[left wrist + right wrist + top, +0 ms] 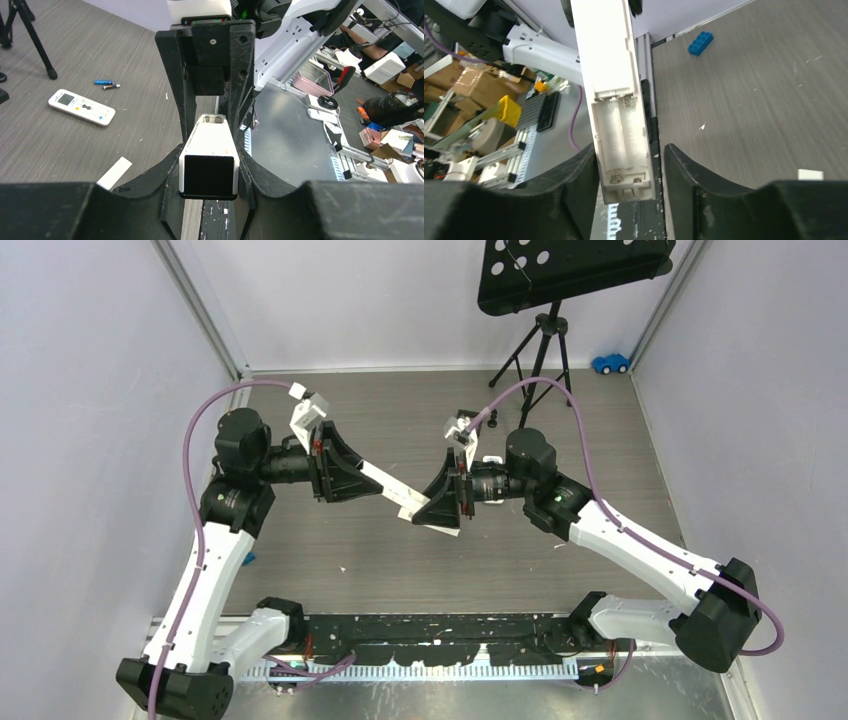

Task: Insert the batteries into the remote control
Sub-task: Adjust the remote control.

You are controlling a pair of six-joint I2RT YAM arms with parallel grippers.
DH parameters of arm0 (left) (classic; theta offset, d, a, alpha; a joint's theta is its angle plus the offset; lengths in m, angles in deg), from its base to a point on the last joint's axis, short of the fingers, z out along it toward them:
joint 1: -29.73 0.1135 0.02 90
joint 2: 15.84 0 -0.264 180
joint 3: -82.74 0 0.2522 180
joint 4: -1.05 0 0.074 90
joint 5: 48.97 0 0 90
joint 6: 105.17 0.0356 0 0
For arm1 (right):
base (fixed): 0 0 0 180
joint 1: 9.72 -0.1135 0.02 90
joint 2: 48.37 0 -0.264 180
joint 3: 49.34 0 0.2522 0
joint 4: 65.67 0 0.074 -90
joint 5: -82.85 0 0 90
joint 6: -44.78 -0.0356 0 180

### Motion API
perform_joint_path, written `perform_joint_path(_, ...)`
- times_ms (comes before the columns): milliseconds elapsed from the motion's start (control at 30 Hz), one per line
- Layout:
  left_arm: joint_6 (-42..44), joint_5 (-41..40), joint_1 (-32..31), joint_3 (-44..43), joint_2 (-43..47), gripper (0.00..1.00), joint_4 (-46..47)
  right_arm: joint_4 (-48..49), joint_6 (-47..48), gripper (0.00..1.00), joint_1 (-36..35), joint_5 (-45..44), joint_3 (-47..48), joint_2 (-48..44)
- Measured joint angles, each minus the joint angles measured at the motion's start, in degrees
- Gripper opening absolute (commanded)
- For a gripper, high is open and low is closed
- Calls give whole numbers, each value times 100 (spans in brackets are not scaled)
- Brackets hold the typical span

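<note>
Left hand [208, 151] clamps the remote [604, 50]; right hand [630, 147], narrowly parted, straddles its open battery bay [620, 135].

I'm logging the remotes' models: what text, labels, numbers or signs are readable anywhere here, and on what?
No text can be read in any view.
held remote: plain white back, nothing legible in its open compartment.
second remote: display and button labels too small to read.
batteries: any print too small to read.

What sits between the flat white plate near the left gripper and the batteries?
In the left wrist view, a white button remote control lies flat between the flat white plate and the slim blue and orange batteries.
</note>
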Motion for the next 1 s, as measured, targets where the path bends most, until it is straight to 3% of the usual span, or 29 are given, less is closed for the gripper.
perform_joint_path(100,15,55,0,0,48,4,72,-131,129,26,0,262,17,4)
perform_joint_path(133,-24,83,0,0,48,14,74,-138,195,20,0,339,37,4)
perform_joint_path(200,-153,129,2,7,46,49,79,-151,289,9,0,422,81,2)
perform_joint_path(267,-229,103,2,7,46,74,146,-201,293,5,-7,389,111,2)
perform_joint_path(367,-297,-219,-4,22,48,91,256,-254,254,4,-15,76,138,-2)
perform_joint_path(533,-802,-1504,-9,44,37,95,306,-306,308,4,-81,-1001,138,-153)
perform_joint_path(700,-2070,-2811,-9,166,-107,95,505,-385,590,4,-374,-2509,138,-315)
perform_joint_path(867,-3560,-3270,-9,927,-365,95,1764,-713,885,3,-780,-4015,304,-144)
perform_joint_path(1000,-4085,-3418,-26,1003,-684,91,2190,-839,1049,3,-1003,-4826,468,129)
